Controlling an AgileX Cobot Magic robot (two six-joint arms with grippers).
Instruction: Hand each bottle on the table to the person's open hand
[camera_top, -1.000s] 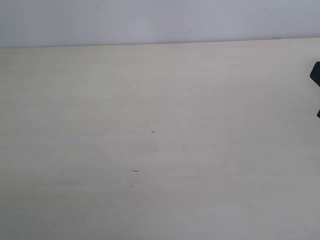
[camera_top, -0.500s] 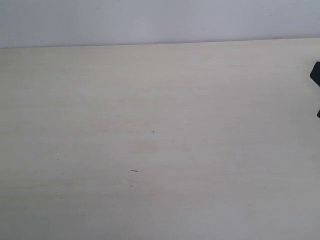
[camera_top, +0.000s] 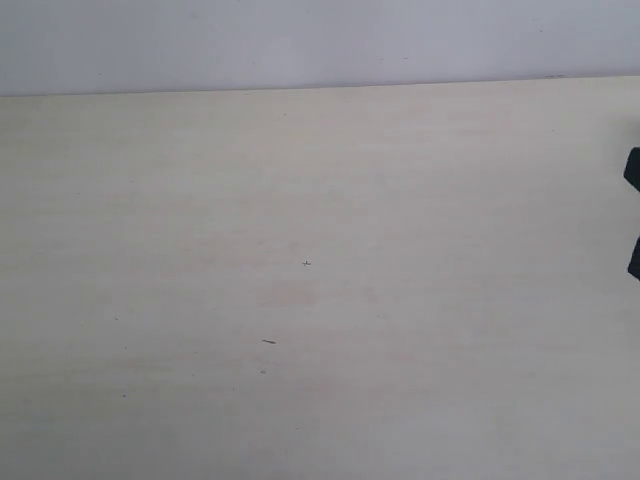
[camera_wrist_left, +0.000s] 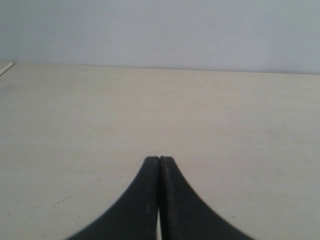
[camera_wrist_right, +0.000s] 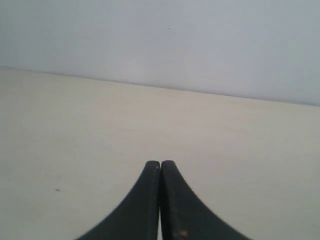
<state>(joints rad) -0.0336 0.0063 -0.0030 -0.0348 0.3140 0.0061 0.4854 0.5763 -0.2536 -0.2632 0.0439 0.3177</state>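
Cream table (camera_top: 300, 180), few dark specks (camera_top: 306, 263); L fingers (camera_wrist_left: 149, 175) & R fingers (camera_wrist_right: 150, 177) both closed tight; black edge bit (camera_top: 633, 170) prob. arm.

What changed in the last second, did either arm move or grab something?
The dark shape at the exterior view's right edge slid slightly lower in the picture. Nothing was taken hold of or let go. The table looks the same. The left end effector and right end effector are shut on nothing now.
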